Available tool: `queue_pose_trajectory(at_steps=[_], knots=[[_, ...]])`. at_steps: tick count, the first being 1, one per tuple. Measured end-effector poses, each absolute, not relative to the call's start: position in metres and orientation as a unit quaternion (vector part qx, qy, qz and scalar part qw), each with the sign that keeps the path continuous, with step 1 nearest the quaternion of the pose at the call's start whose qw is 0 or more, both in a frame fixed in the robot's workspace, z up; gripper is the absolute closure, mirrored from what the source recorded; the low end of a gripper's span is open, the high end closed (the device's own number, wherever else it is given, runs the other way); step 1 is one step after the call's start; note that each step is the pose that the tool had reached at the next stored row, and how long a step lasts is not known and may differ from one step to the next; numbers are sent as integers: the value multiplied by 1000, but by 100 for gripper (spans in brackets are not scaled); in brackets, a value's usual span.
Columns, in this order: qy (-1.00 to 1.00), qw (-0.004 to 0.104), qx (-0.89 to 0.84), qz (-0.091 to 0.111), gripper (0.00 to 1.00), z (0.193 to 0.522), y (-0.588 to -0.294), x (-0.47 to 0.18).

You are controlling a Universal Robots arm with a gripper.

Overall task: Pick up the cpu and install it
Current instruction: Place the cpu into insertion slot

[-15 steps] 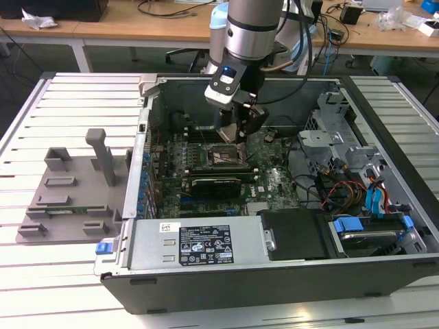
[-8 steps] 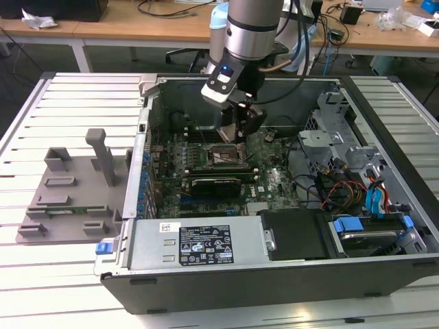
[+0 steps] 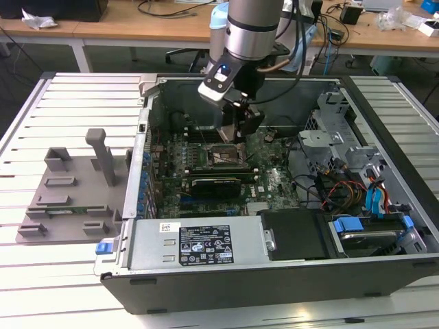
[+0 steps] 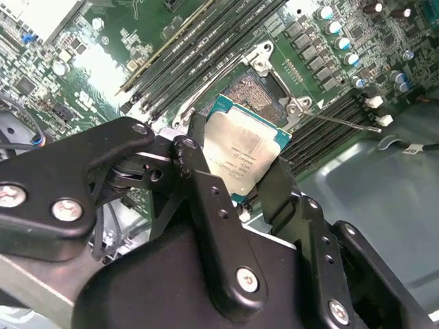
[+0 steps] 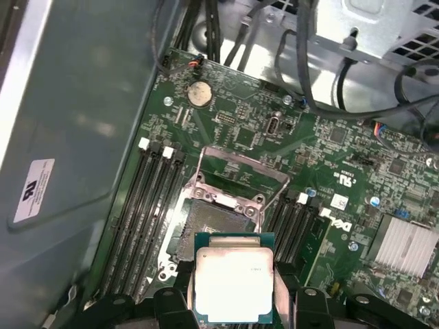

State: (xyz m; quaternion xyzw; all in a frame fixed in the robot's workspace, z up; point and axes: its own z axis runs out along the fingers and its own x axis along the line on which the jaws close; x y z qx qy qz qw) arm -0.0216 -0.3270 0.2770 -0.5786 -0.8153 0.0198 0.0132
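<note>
Black two-finger gripper (image 4: 235, 163) pinches the small flat square cpu with silvery-grey metal lid (image 4: 244, 145) by two opposite edges. The cpu hangs over the open dark socket frame (image 5: 214, 226) on the green motherboard (image 5: 329, 144).

A robotics lab: a robot arm (image 3: 251, 31) reaches into an open computer case (image 3: 274, 284) on a slatted table (image 3: 68, 92); cluttered desks (image 3: 130, 29) stand beyond.

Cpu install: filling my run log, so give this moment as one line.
gripper: shut on cpu | cpu: held over socket, not seated | socket: open, empty
</note>
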Motion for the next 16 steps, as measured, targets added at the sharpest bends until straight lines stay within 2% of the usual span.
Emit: queue_pose_trajectory(at_steps=[6, 16], knots=[[-803, -2, -595, 41, 45, 277, -327, -22], [-785, -2, -618, 43, 45, 277, -327, -22]])
